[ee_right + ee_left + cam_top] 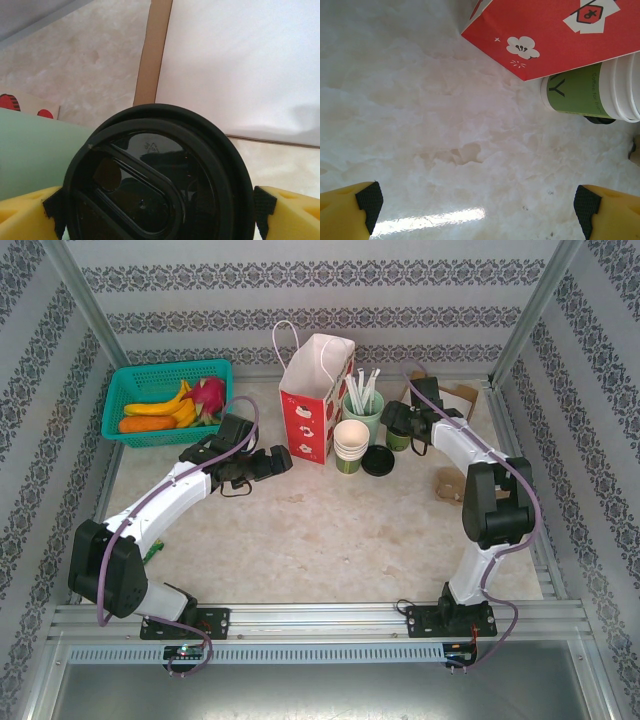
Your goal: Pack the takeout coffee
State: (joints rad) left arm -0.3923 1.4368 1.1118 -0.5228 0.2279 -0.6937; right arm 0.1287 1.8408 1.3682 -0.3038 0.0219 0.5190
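The takeout coffee shows from above as a round black lid, standing between the yellow fingers of my right gripper. The gripper is open. Its left pad is against the lid's rim and its right pad stands just off it. From above, the right gripper hovers over the small green cup, right of the red-and-white paper bag. My left gripper is open and empty over bare table, just left of the bag.
A stack of lidless paper cups and a mint-green cup with white straws stand between the bag and the coffee. A loose black lid lies beside the stack. A teal basket of fruit sits at back left.
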